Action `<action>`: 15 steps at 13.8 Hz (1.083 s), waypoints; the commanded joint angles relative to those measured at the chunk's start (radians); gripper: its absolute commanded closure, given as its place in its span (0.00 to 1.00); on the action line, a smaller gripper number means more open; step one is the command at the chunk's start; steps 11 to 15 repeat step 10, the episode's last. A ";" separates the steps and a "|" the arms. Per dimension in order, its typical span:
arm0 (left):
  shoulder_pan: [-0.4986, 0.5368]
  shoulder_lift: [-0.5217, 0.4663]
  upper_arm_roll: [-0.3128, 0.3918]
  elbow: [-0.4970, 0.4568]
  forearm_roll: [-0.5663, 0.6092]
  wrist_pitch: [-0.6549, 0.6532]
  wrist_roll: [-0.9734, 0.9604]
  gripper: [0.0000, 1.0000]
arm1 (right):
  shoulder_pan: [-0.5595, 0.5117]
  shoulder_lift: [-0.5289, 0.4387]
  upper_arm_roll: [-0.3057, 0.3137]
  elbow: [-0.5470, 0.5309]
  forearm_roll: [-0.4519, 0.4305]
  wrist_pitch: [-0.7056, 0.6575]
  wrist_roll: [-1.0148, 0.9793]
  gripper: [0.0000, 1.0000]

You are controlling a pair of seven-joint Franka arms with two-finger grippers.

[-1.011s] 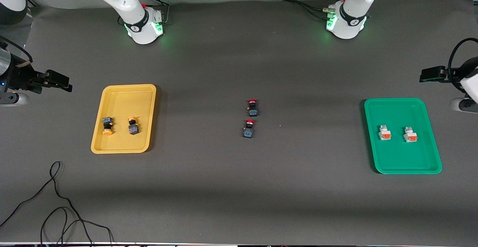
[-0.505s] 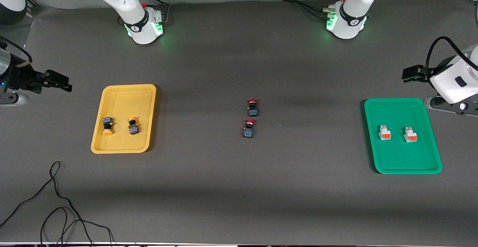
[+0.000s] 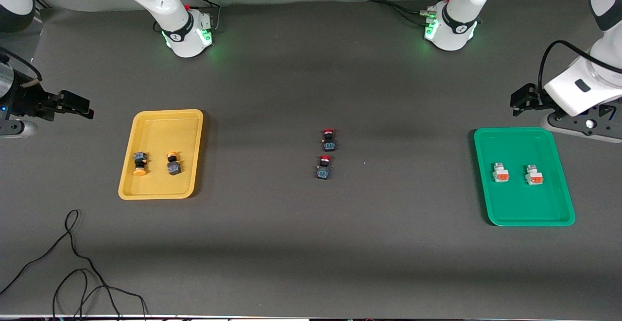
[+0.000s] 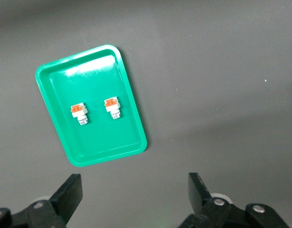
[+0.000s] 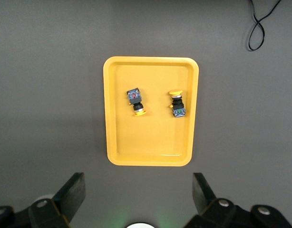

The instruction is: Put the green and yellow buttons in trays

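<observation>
Front view: the yellow tray (image 3: 161, 154) sits toward the right arm's end of the desk (image 3: 311, 243) with two dark yellow-capped buttons (image 3: 140, 162) lying on their sides in it. The green tray (image 3: 524, 176) is at the left arm's end, holding two white blocky buttons (image 3: 500, 172) side by side, orange-red faces pointing toward the camera. Both trays run long-ways from the bases toward the camera. Two red-capped switches (image 3: 329, 140) sit mid-desk (caps toward the bases). Both grippers' fingers are in view, the arms behind them cut off at the frame edges.

Left wrist view: left gripper (image 4: 135, 190) hangs over bare desk beside the green tray, fingers (image 4: 70, 192) wide apart, holding nothing.

Right wrist view: right gripper (image 5: 139, 192) is over desk next to the yellow tray, fingers (image 5: 74, 190) spread, empty. One cap faces the gripper, the other faces away.
</observation>
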 commanded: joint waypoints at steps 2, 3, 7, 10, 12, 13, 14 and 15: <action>0.002 0.020 0.000 0.010 -0.012 0.001 -0.009 0.01 | -0.013 0.009 0.013 0.020 -0.010 -0.013 0.019 0.00; 0.002 0.020 -0.001 0.009 -0.013 -0.001 -0.009 0.01 | -0.012 0.009 0.013 0.022 -0.010 -0.013 0.019 0.00; -0.001 0.021 -0.001 0.001 -0.022 0.013 -0.004 0.01 | -0.013 0.009 0.013 0.022 -0.010 -0.013 0.019 0.00; 0.004 0.027 0.005 -0.004 -0.114 0.010 0.003 0.01 | -0.013 0.009 0.013 0.022 -0.010 -0.013 0.020 0.00; 0.004 0.027 0.005 -0.004 -0.114 0.010 0.003 0.01 | -0.013 0.009 0.013 0.022 -0.010 -0.013 0.020 0.00; 0.004 0.027 0.005 -0.004 -0.114 0.010 0.003 0.01 | -0.013 0.009 0.013 0.022 -0.010 -0.013 0.020 0.00; 0.004 0.027 0.005 -0.004 -0.114 0.010 0.003 0.01 | -0.013 0.009 0.013 0.022 -0.010 -0.013 0.020 0.00; 0.004 0.027 0.005 -0.004 -0.114 0.010 0.003 0.01 | -0.013 0.009 0.013 0.022 -0.010 -0.013 0.020 0.00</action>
